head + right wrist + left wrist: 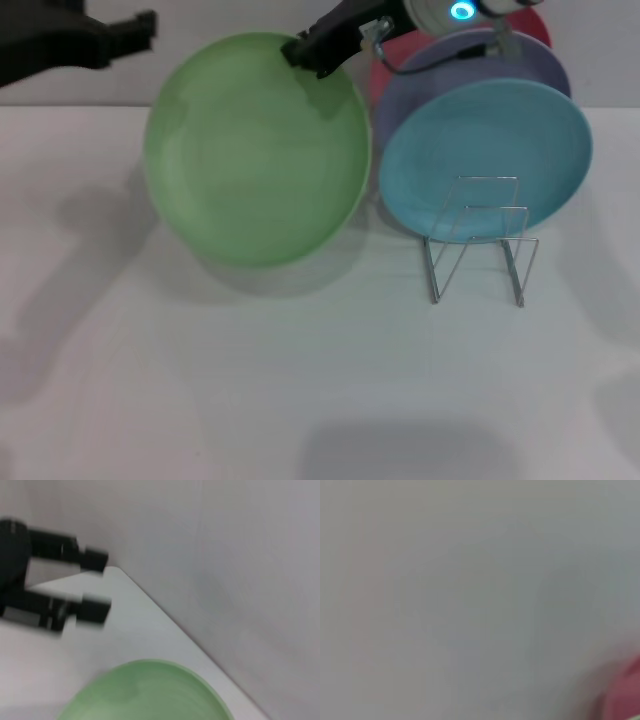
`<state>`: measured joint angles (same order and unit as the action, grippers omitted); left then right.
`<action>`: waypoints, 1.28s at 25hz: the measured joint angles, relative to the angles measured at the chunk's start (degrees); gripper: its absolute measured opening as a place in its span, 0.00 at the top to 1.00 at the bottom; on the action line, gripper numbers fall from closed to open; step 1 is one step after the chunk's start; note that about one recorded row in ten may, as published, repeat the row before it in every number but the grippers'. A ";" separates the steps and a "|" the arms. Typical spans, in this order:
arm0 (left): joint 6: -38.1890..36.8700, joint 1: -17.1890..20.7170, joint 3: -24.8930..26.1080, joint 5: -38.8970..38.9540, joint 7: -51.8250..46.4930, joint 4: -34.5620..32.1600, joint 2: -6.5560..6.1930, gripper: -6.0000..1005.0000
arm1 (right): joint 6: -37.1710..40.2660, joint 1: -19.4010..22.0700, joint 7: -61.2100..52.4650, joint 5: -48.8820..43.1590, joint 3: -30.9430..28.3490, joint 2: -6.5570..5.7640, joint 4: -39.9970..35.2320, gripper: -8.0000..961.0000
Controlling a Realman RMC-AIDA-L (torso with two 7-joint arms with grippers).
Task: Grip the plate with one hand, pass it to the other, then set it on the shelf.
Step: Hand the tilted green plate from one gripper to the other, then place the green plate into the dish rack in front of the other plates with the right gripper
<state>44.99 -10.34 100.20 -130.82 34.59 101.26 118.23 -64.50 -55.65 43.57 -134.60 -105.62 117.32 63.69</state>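
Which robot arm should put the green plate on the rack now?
The right. Its gripper already grips the green plate's top rim, next to the wire rack. The left gripper is open, empty, and farther from the rack.

You have a turquoise-blue plate (485, 160) leaning upright, a lavender plate (480, 70) behind it, a red plate (385, 75) rearmost, on the white table (300, 380).

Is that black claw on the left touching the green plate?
Apart. In the head view the left gripper sits clear of the green plate; the right gripper grips its top rim.
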 joint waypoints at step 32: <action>-34.58 9.16 -16.74 0.34 2.01 -8.61 0.24 0.20 | -9.22 25.30 37.20 4.86 0.57 -1.38 42.17 0.95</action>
<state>10.42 -1.19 83.46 -130.48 36.59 92.65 118.48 -73.73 -30.35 80.77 -129.74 -105.05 115.94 105.86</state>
